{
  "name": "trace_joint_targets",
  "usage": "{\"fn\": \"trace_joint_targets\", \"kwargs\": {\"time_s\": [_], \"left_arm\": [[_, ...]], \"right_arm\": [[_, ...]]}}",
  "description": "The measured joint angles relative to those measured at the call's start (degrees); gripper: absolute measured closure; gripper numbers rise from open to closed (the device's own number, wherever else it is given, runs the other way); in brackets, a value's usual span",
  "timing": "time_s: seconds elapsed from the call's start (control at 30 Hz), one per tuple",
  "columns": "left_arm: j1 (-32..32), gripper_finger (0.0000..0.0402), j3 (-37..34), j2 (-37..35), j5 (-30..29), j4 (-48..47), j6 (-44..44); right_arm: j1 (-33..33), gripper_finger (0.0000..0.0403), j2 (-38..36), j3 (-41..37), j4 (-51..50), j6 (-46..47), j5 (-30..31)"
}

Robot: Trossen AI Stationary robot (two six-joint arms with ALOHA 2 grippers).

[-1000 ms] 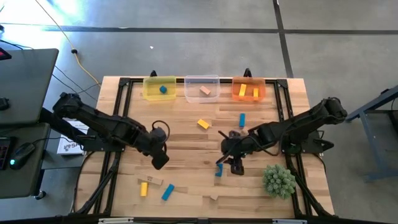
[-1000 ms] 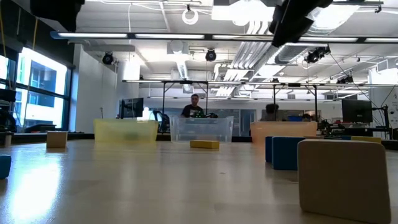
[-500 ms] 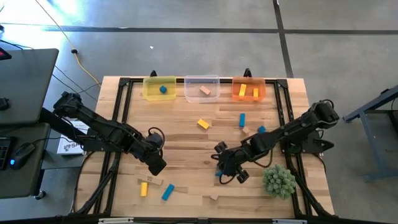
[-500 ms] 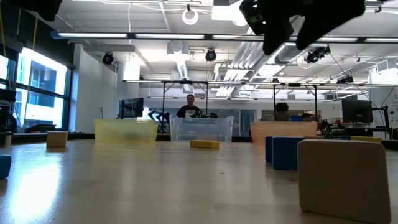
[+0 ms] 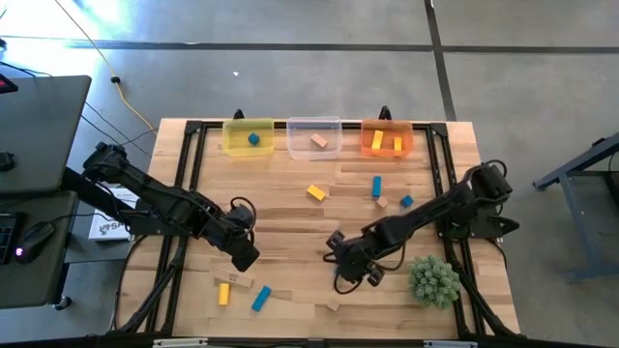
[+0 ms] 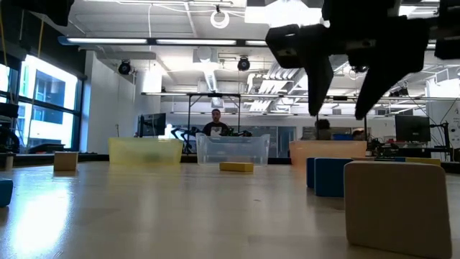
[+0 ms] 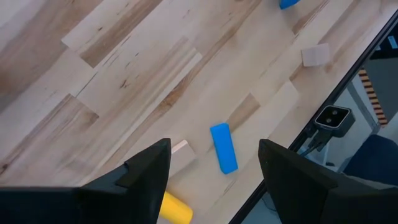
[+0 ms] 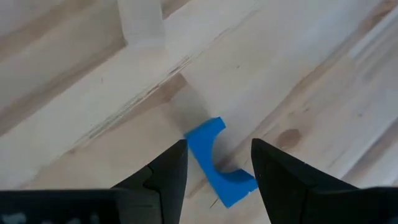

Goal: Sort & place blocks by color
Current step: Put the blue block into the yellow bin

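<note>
Since dropping lower, right hand (image 8: 212, 163), fingers apart, over blue block (image 8: 214, 163).

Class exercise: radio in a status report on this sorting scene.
Right gripper open above blue arch block. Left gripper open, waiting. Nothing blocking.

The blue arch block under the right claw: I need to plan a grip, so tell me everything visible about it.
The blue arch block looks like painted wood, a short piece with a curved notch cut into one side. It lies flat on the wooden table, alone, nothing touching it. The right claw hovers above it, open, one finger on either side. A tan block lies apart from it.
</note>
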Motion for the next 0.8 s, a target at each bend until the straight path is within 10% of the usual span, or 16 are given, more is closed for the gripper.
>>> {"fn": "trace_joint_targets", "kwargs": {"time_s": [0.8], "left_arm": [[0.00,0.0167,0.00,-0.01,0.00,0.00,0.02]], "right_arm": [[0.42,0.0236,7.64,-0.02,0.34,-2.64,4.20]]}}
